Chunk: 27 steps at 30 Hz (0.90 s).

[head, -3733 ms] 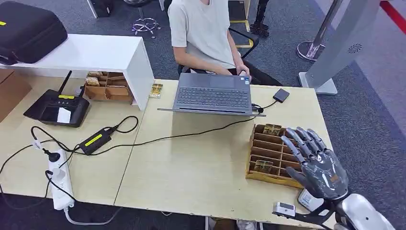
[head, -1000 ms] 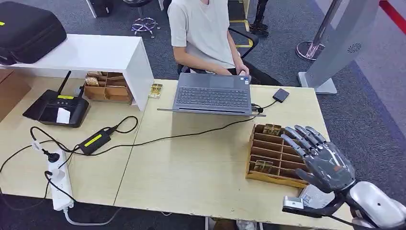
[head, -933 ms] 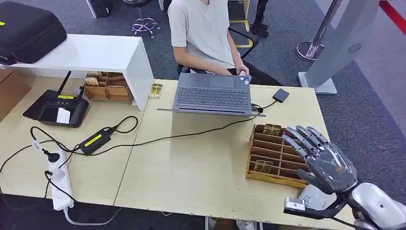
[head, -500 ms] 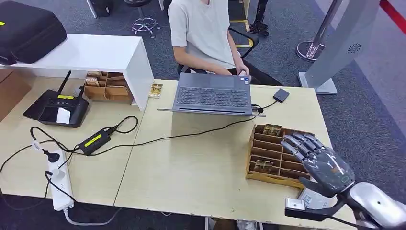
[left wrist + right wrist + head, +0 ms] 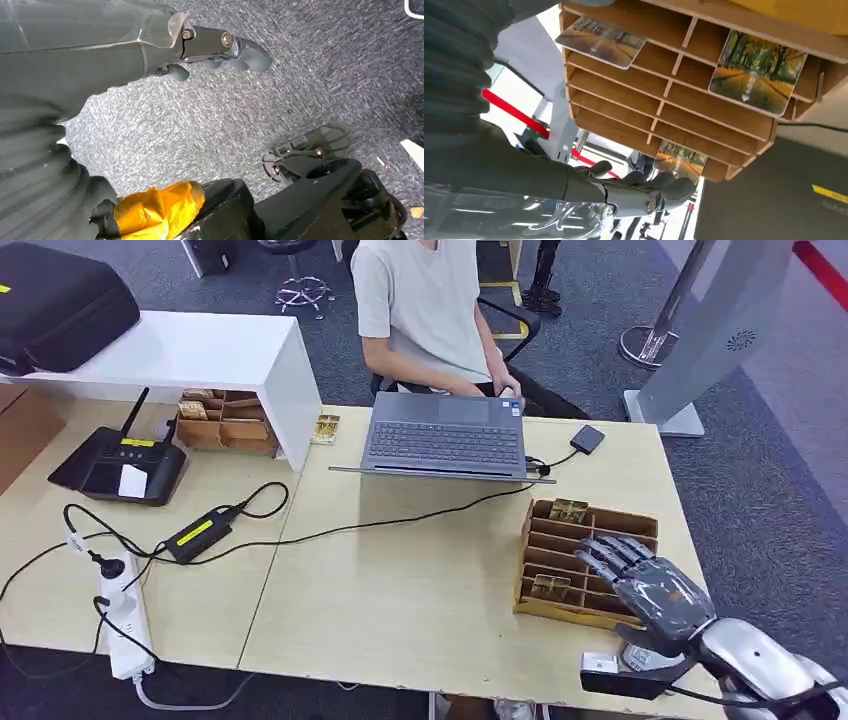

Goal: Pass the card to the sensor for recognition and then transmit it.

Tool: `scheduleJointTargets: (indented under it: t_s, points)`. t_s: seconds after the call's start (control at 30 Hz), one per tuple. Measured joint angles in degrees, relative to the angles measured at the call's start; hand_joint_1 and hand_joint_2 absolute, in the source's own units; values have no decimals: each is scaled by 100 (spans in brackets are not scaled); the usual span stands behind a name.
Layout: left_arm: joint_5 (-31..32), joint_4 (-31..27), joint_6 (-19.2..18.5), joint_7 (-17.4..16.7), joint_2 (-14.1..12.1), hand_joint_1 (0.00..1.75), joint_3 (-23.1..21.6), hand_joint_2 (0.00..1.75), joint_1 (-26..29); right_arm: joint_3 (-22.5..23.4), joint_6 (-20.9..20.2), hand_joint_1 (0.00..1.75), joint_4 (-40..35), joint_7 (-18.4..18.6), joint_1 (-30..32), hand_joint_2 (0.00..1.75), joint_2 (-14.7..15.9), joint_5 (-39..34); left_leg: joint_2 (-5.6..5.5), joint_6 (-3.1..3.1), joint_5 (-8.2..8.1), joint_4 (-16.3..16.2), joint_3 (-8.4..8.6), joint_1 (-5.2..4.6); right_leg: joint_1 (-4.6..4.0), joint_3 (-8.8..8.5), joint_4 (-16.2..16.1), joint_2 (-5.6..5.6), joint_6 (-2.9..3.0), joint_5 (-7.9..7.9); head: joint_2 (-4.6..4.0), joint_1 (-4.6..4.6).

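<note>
Head view: cards (image 5: 551, 587) are seen lying in the slots of a wooden organizer (image 5: 570, 562) at the lower right of the frame, on the tabletop (image 5: 420, 580). The right hand (image 5: 650, 590) is held over the organizer's near right part, fingers spread, nothing grasped. Another card (image 5: 568, 510) sits in the organizer's far slot. The left hand (image 5: 220, 47) is seen above carpet, fingers open, holding nothing.

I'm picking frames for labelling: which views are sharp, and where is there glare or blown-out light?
Head view: evenly lit and sharp, soft shadow under the laptop. Right wrist view: cards in the wooden rack crisp, background beyond overexposed white. Left wrist view: carpet slightly smeared, near cover dark.
</note>
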State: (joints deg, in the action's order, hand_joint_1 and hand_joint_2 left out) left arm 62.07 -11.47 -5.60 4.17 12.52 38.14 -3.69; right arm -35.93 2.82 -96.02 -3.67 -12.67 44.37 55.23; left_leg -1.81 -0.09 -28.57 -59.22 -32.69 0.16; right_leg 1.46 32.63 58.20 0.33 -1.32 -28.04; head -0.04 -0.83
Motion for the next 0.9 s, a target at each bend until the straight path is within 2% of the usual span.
scheduleJointTargets:
  t_s: [0.43, 0.9]
  points:
    - [7, 0, 4, 0, 4, 0, 18, 175, 0, -118, -7, 0, 107, 24, -98, 175, -15, 0, 0, 0, 0, 0, 0, 0, 0, 0, 0, 0, 0, 0, 0, -2]
    - [44, 0, 11, -20, 15, 0, 22, 175, -7, -94, 7, 0, 391, 229, -92, 175, -17, -76, 0, 0, 0, 0, 1, 0, 0, 0, -1, 0, 0, 0, 0, -2]
